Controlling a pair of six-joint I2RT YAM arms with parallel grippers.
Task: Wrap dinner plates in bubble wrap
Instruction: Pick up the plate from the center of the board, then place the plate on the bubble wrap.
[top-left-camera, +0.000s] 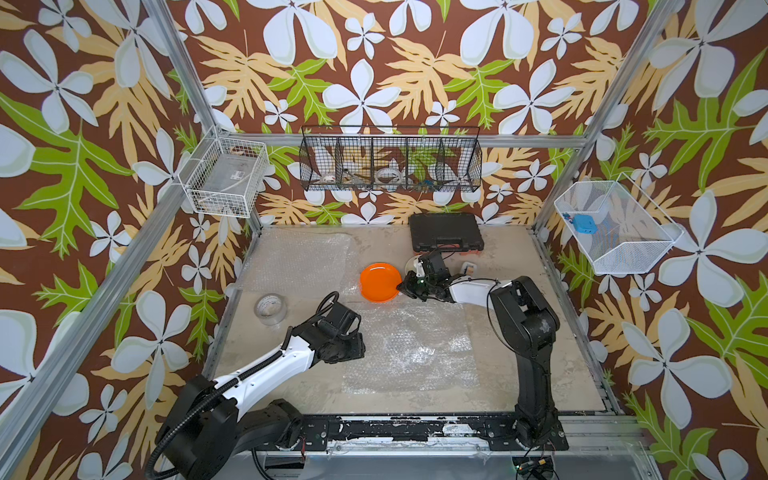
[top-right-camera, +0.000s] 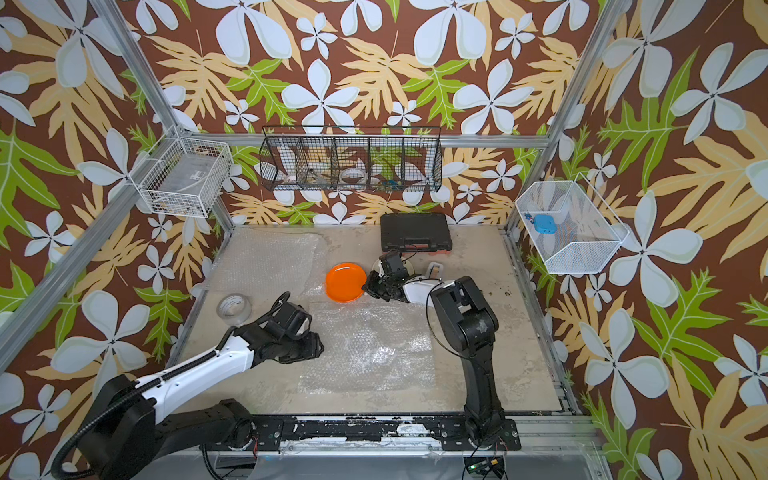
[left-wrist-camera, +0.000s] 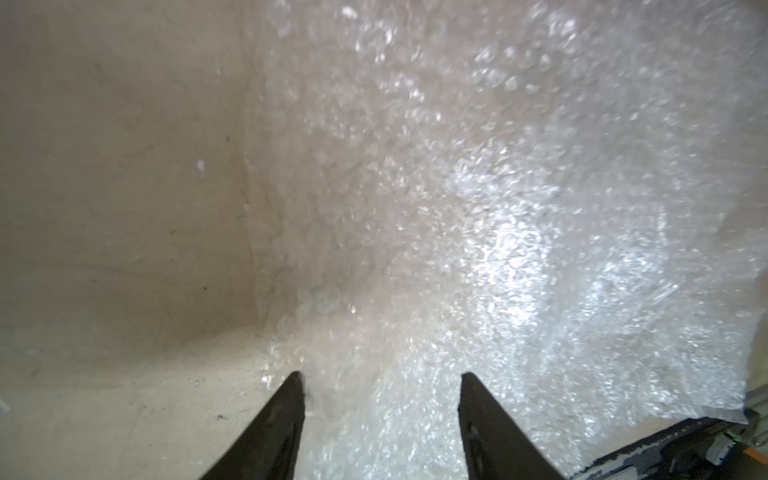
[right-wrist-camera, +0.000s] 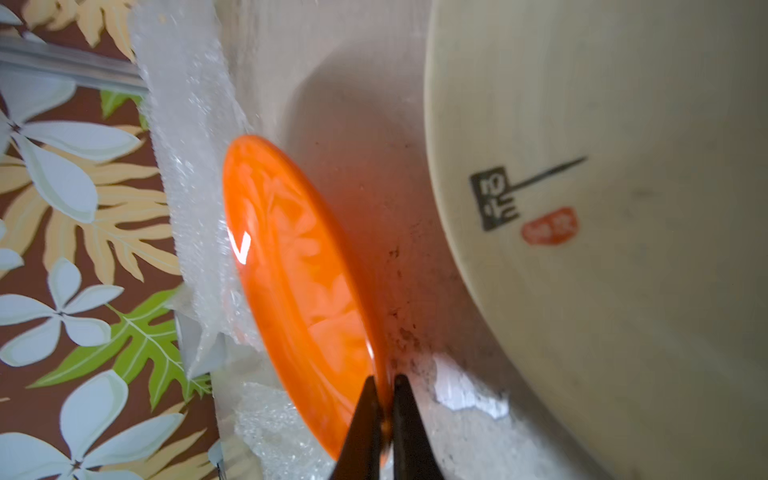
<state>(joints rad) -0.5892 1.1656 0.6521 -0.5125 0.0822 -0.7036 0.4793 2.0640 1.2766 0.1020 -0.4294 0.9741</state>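
The orange dinner plate is held tilted over mid-table, just beyond the near bubble wrap sheet. My right gripper is shut on the plate's right rim, one finger above it and one below. The cream plate sits right behind that wrist and is mostly hidden in both top views. My left gripper hangs open over the left edge of the near sheet, holding nothing. A second bubble wrap sheet is spread at the back left.
A whitish tape roll stands at the left of the table. A black case lies at the back, with a small white object in front of it. Wire baskets hang on the walls.
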